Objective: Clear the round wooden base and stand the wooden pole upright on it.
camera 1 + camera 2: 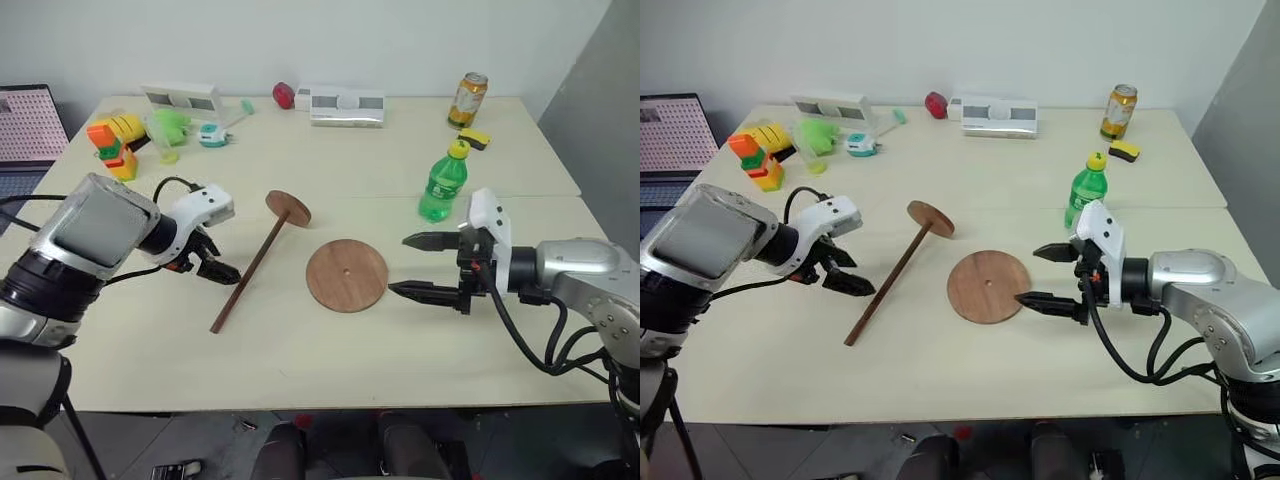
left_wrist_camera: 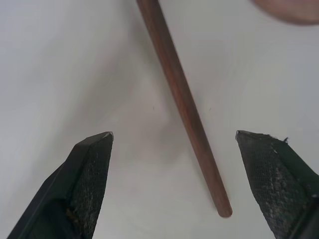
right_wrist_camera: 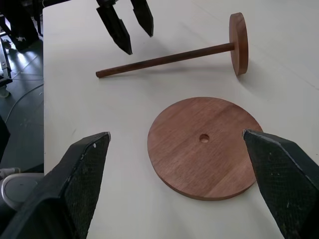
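Tabletop scene, pale cream surface, seen from over the robot's arms. At the middle of the table lies the round wooden base, a flat reddish-brown disc with a small hole at its centre. Nothing rests on it, so the clearing part of the job looks done.

Just left of the base, well apart from its rim, the wooden pole lies flat on the table. Its bare tip points toward the near left; the end with the fixed disc sits farther away, toward the centre. Standing it upright on the base is not yet done, and that appears to be all that is left.

At the left, the left gripper hangs tilted downward over the pole's near end. Its two black fingers are spread wide with the rod lying between them, touching neither. It holds nothing.

At the right, the right gripper points level across the table toward the base. Its fingers are also spread wide and empty, one tip close to the base's right edge; it does not touch.

A green bottle stands beyond the right gripper. A can, toys and boxes line the far edge.
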Controlling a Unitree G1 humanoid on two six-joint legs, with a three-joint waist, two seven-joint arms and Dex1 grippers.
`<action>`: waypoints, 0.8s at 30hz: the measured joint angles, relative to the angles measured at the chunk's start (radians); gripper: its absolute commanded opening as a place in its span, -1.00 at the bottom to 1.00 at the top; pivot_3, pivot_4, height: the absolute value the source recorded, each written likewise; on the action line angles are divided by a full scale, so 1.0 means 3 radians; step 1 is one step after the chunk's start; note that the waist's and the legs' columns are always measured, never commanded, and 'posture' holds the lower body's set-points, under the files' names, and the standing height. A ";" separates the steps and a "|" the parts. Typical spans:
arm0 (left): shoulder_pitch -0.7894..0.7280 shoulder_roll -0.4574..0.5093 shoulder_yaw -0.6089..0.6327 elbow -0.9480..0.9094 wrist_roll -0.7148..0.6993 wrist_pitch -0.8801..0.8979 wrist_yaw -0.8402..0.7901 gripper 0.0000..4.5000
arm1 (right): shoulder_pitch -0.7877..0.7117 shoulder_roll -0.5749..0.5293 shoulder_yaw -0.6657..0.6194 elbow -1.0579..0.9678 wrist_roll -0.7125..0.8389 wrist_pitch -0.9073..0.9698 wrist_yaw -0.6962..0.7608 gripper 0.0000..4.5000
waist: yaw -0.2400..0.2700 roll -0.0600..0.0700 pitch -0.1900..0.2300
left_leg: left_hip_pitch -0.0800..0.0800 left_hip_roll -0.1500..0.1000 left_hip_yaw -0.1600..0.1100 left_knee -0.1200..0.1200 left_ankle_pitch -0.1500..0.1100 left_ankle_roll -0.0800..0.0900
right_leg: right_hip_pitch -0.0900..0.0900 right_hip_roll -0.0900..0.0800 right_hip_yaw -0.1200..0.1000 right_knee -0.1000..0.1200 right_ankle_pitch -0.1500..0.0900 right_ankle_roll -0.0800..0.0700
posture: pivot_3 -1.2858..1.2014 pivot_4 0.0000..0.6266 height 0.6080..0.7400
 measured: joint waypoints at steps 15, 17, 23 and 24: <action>-0.0670 -0.0874 -0.0590 0.1138 0.0201 0.0369 0.0216 0.50 | -0.0104 0.0296 0.0174 0.0089 -0.0059 -0.0146 -0.0120 1.00 | 0.0006 -0.0001 0.0000 | -0.0001 -0.0002 -0.0004 0.0003 0.0004 -0.0008 | 0.0000 -0.0002 -0.0002 0.0002 0.0000 0.0000 | 0.03 -0.52 1.00; -0.0738 -0.1027 -0.0548 0.1386 0.0260 0.0294 0.0330 0.32 | -0.0104 0.0319 0.0183 0.0086 -0.0069 -0.0154 -0.0148 1.00 | 0.0008 0.0001 -0.0001 | 0.0001 -0.0004 -0.0003 0.0004 0.0004 -0.0008 | 0.0002 -0.0004 -0.0001 0.0002 0.0000 0.0000 | 0.03 -0.52 1.00; -0.0895 -0.1385 -0.0360 0.1975 0.0411 0.0035 0.0596 -0.19 | -0.0103 0.0402 0.0231 0.0067 -0.0092 -0.0182 -0.0219 1.00 | 0.0062 0.0003 -0.0002 | 0.0002 -0.0006 -0.0005 0.0008 0.0005 -0.0009 | 0.0005 -0.0006 -0.0002 0.0004 0.0000 0.0000 | 0.03 -0.52 1.00; -0.0903 -0.1406 -0.0345 0.2001 0.0423 0.0027 0.0596 -0.31 | -0.0103 0.0403 0.0232 0.0064 -0.0091 -0.0182 -0.0226 1.00 | 0.0070 0.0003 -0.0002 | 0.0002 -0.0007 -0.0005 0.0008 0.0005 -0.0010 | 0.0005 -0.0007 -0.0002 0.0004 0.0000 0.0000 | 0.03 -0.52 1.00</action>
